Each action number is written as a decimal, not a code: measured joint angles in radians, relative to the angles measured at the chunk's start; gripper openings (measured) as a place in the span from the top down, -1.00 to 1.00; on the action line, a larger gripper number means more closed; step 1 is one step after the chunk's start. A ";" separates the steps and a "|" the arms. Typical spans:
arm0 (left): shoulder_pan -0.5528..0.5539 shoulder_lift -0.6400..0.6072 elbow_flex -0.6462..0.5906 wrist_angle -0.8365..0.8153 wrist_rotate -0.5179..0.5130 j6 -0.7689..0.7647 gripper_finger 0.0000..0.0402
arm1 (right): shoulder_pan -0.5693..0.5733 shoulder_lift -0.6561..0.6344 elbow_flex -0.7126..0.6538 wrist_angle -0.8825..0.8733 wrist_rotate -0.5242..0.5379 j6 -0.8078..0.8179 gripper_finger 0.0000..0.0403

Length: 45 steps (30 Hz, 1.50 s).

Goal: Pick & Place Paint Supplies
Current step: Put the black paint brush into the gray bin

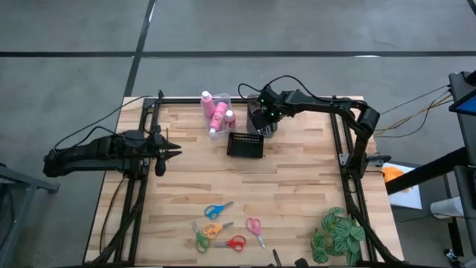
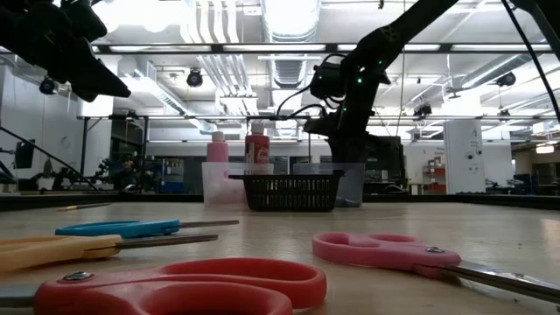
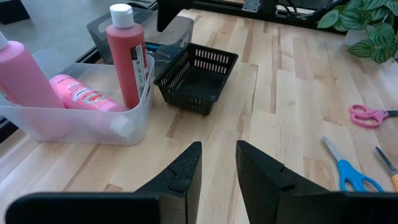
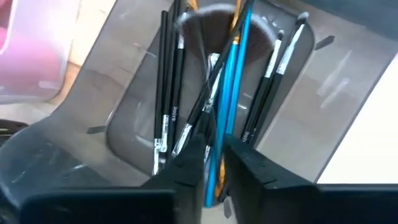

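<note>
Right wrist view shows your right gripper (image 4: 214, 163) narrowly parted around a blue paintbrush (image 4: 229, 99) in the smoky bin (image 4: 93, 99); open fully before you lift straight up.

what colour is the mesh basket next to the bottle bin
Black; the mesh basket shows best in the left wrist view.

A light wooden table (image 1: 297, 186) stood on a grey floor. A small black mesh basket (image 1: 246, 145) sat near the table's far edge, and just beside it was a clear plastic bin (image 3: 87, 121). A second, smoky clear container (image 4: 124, 99) stood close by, though its exact shape was hard to tell. A green leafy plant (image 1: 338, 234) sat at the table's near right corner.
</note>
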 joint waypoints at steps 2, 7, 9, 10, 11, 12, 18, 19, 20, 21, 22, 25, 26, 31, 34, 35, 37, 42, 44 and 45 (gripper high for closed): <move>0.000 0.000 0.000 0.000 0.000 0.000 0.49 | 0.000 0.000 -0.002 0.001 -0.007 -0.001 0.62; 0.000 0.000 0.000 0.000 0.000 0.000 0.49 | 0.000 0.000 -0.005 0.000 -0.007 -0.014 0.40; 0.000 0.000 0.000 0.000 0.000 0.000 0.49 | 0.000 0.000 -0.005 0.000 -0.008 -0.019 0.39; 0.000 0.000 0.000 0.000 0.000 0.000 0.49 | 0.000 0.000 -0.005 0.000 -0.009 -0.019 0.39; 0.000 0.000 0.000 0.000 0.000 0.000 0.49 | 0.000 0.000 -0.005 0.000 -0.009 -0.019 0.38; 0.000 0.000 0.000 0.000 0.000 0.000 0.49 | 0.000 0.000 -0.005 0.001 -0.009 -0.019 0.38; 0.000 0.000 0.000 0.000 0.000 0.000 0.49 | 0.002 -0.019 -0.005 0.010 -0.013 -0.048 0.38; 0.000 0.000 0.000 0.000 0.000 0.000 0.49 | 0.004 -0.027 -0.005 0.011 -0.012 -0.057 0.38; 0.000 0.000 0.000 0.000 0.000 0.000 0.49 | 0.006 -0.036 -0.005 0.011 -0.012 -0.066 0.38; 0.000 0.000 0.000 0.000 0.000 0.000 0.49 | 0.010 -0.046 -0.005 0.013 -0.011 -0.075 0.38; 0.000 0.000 0.000 0.000 0.000 0.000 0.49 | 0.013 -0.058 -0.005 0.016 -0.010 -0.081 0.38; 0.000 0.000 0.000 0.000 0.000 0.000 0.49 | 0.021 -0.099 -0.005 0.033 -0.009 -0.111 0.38; 0.000 0.000 0.000 0.000 0.000 0.000 0.49 | 0.021 -0.115 -0.008 0.047 -0.009 -0.123 0.38; 0.000 0.000 0.000 0.000 0.000 0.000 0.49 | 0.038 -0.203 -0.035 0.121 -0.009 -0.183 0.38; 0.000 0.000 0.000 0.000 0.000 0.000 0.49 | 0.054 -0.263 -0.067 0.183 -0.009 -0.217 0.38; 0.000 0.000 0.000 0.000 0.000 0.000 0.49 | 0.060 -0.284 -0.084 0.210 -0.009 -0.222 0.38; 0.000 0.000 0.000 0.000 0.000 0.000 0.49 | 0.070 -0.333 -0.131 0.279 -0.013 -0.237 0.38; 0.000 0.000 0.000 0.000 0.000 0.000 0.49 | 0.107 -0.472 -0.300 0.481 -0.043 -0.260 0.38; 0.000 0.000 0.000 0.000 0.000 0.000 0.49 | 0.117 -0.532 -0.377 0.557 -0.066 -0.270 0.38; 0.000 0.000 0.000 0.000 0.000 0.000 0.49 | 0.124 -0.565 -0.416 0.580 -0.069 -0.281 0.38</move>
